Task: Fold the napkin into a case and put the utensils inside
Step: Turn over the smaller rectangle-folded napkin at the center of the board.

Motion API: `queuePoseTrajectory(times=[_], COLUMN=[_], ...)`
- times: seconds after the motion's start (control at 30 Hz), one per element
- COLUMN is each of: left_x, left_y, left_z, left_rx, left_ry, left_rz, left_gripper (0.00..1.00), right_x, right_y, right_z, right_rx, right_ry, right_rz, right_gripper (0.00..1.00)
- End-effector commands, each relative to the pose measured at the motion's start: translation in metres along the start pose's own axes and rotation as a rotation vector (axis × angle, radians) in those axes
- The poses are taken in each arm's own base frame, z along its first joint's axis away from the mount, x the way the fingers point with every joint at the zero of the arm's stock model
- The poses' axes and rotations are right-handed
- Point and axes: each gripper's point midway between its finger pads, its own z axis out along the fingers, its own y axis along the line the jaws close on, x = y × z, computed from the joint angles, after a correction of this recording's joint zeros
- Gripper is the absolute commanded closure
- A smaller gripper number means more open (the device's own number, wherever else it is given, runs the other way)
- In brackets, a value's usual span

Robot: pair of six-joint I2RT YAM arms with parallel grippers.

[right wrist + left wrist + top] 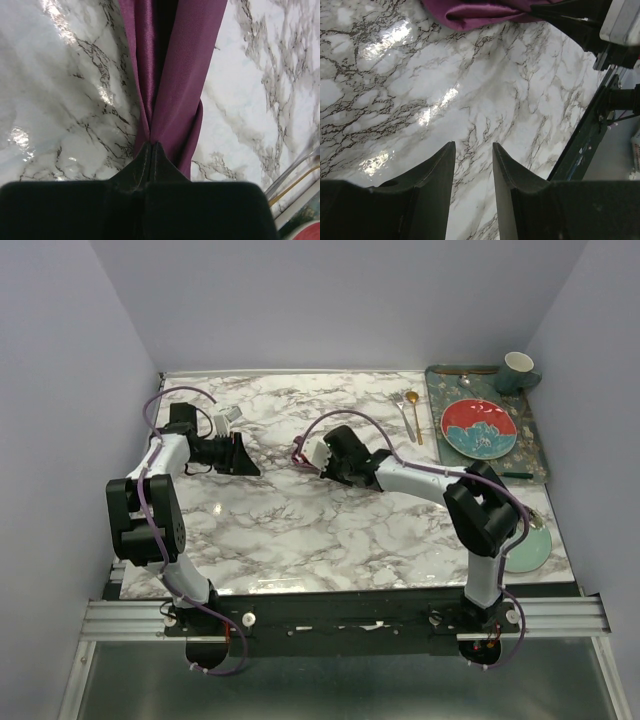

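The plum-purple napkin (175,60) is gathered into a narrow bunch and pinched at its near end by my right gripper (151,144), which is shut on it. From above only a small purple bit of the napkin (298,452) shows at the right gripper (306,456), near the table's middle. My left gripper (472,145) is open over bare marble, nothing between its fingers; the napkin (475,12) lies ahead of it. In the top view the left gripper (242,456) is just left of the napkin. The silver fork (402,412) and gold spoon (413,418) lie side by side at the back right.
A patterned tray (528,445) at the back right holds a red plate (479,428) and a mug (518,368). A pale green plate (530,548) sits at the right edge behind the right arm. Walls close in the left, right and back of the table.
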Motion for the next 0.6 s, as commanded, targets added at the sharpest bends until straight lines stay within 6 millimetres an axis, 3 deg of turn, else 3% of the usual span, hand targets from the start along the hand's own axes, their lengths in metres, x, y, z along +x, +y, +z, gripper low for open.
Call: queuePoseTrajectory(times=[0.0,0.07,0.2,0.3,0.33,0.4,0.47,0.53,0.57], left_x=[0.0,0.001,0.002,0.003,0.003,0.001,-0.002,-0.002,-0.003], left_y=[0.005,0.006,0.007,0.009,0.009,0.009,0.01,0.006,0.006], left_z=[-0.004,-0.004,-0.004,-0.006,-0.006,-0.008,-0.008,-0.007,-0.006], left_rx=[-0.024,-0.028,-0.034,-0.044,-0.046,-0.053,-0.059,-0.053,-0.058], left_ry=[-0.007,-0.012,-0.012,-0.014,-0.013,-0.02,-0.03,-0.036,-0.038], left_rz=[0.01,0.004,-0.002,-0.005,-0.007,-0.005,0.002,0.003,0.011], left_gripper=[0.55,0.55,0.55,0.55,0.55,0.55,0.55,0.55,0.56], right_x=[-0.024,-0.023,-0.018,-0.02,-0.018,-0.021,-0.028,-0.038,-0.052], right_y=[-0.009,-0.006,0.026,0.044,0.049,0.058,0.059,0.061,0.058], right_z=[-0.019,-0.02,-0.017,-0.02,-0.021,-0.024,-0.032,-0.048,-0.056], right_rx=[0.137,0.173,0.159,0.127,0.115,0.081,0.056,0.008,-0.01], right_ry=[-0.065,-0.056,-0.035,-0.044,-0.035,-0.039,-0.038,-0.053,-0.091], right_rz=[-0.046,-0.057,-0.097,-0.091,-0.09,-0.07,-0.034,0.018,0.033], right_gripper=[0.99,0.99,0.94,0.81,0.68,0.6,0.43,0.32,0.31])
